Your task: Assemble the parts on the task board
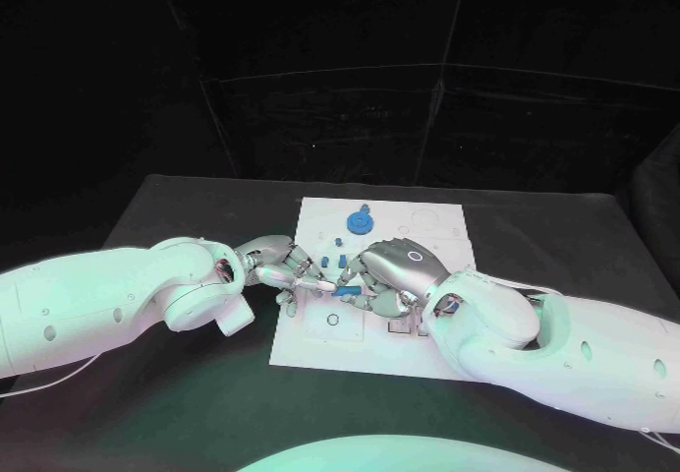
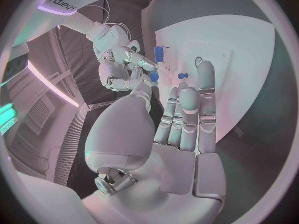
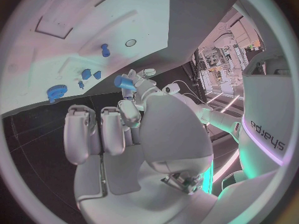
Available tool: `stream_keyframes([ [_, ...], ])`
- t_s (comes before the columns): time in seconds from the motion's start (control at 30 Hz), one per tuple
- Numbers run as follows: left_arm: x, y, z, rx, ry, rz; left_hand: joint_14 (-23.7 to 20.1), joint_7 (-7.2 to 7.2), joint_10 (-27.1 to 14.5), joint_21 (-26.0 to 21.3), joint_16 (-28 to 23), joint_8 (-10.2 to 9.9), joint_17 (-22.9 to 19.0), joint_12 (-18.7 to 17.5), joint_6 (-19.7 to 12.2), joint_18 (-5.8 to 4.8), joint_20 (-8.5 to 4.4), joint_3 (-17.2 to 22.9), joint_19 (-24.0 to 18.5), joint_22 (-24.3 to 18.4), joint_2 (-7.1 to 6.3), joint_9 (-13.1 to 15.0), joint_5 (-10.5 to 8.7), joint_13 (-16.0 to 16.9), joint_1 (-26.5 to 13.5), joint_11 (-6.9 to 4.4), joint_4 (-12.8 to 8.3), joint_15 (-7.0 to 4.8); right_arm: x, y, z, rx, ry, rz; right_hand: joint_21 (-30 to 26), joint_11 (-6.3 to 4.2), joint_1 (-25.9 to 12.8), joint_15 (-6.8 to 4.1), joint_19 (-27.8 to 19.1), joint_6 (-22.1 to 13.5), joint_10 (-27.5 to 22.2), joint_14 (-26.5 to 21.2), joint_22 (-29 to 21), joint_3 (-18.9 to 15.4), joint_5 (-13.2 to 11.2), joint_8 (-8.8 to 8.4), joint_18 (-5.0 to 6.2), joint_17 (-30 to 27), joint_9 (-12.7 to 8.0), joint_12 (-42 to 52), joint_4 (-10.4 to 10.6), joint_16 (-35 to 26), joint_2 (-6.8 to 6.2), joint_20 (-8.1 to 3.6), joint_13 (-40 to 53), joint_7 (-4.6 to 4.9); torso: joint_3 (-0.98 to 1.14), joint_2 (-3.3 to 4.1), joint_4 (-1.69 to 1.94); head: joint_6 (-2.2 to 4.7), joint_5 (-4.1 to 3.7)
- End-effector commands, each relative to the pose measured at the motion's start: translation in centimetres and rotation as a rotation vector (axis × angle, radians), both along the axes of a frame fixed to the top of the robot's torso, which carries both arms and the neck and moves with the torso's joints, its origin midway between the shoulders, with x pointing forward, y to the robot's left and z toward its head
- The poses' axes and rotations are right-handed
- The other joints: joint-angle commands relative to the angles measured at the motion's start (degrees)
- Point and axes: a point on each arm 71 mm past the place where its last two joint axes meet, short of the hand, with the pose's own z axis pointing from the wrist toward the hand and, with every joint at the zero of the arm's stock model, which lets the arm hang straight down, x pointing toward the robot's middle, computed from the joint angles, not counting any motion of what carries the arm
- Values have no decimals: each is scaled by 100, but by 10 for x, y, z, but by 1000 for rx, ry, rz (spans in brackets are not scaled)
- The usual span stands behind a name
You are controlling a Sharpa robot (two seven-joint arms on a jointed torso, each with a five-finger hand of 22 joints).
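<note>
both hands met over the middle of the board (image 1: 371,346). the right hand (image 1: 394,267) pinched a blue part (image 1: 347,289) at its fingertips, and the left hand (image 1: 278,267) reached in from 9 o'clock with fingers extended, touching or nearly touching that part; whether it gripped it i could not tell. a blue gear (image 1: 362,222) sat at the board's 12 o'clock, small pegs (image 1: 333,262) below it. this looked like a handover or joint alignment; next, the part likely needs steadying and seating on the board.
</note>
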Motion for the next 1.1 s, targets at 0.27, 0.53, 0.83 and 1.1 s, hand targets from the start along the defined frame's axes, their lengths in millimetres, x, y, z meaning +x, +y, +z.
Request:
stream_keyframes([
  [0.27, -1, -2, -1, 6, 10, -21, 41, -34, 13, -16, 40, 67, 6, 56, 30, 79, -6, -72, 40, -15, 8, 7, -1, 23, 128, -45, -18, -20, -1, 1, 3, 20, -20, -1, 39, -40, 23, -46, 51, 58, 1, 274, 678, 27, 18, 23, -93, 16, 6, -27, 3, 33, -16, 4, 5, 1, 1, -1, 2, -17, -15],
  [0.53, 0, 0, -1, 11, 14, -20, 43, -41, -5, -26, 35, 121, -16, 107, 19, 77, -18, -70, 53, -31, 90, 0, 10, 44, 377, -53, -130, -29, -1, 0, 5, 38, -33, -2, 37, -44, 41, -48, 48, 65, 18, 272, 676, 47, 31, 29, -92, 7, 6, -14, -8, 27, -15, 3, 28, -4, 0, -2, -2, -21, -14],
  [0.83, 0, 1, -2, 12, 14, -18, 45, -42, -18, -31, 35, 151, -22, 128, 8, 76, -22, -37, 61, -40, 158, -4, 10, 50, 519, -55, -207, -32, -2, 0, 7, 47, -38, 0, 38, -45, 45, -49, 49, 67, 18, 272, 676, 51, 36, 31, -92, 6, 6, -15, -11, 27, -16, 2, 28, -5, 0, -3, -2, -26, -15],
  [1.1, 1, 0, -2, 12, 13, -17, 47, -43, -24, -32, 35, 167, -25, 135, 3, 76, -24, -10, 65, -45, 200, -5, 11, 50, 586, -57, -247, -33, -4, 2, 8, 52, -40, 6, 39, -45, 49, -49, 50, 67, 19, 272, 679, 55, 38, 32, -93, 13, 6, -17, -15, 30, -21, 2, 28, -5, -2, 1, 1, -31, -12],
])
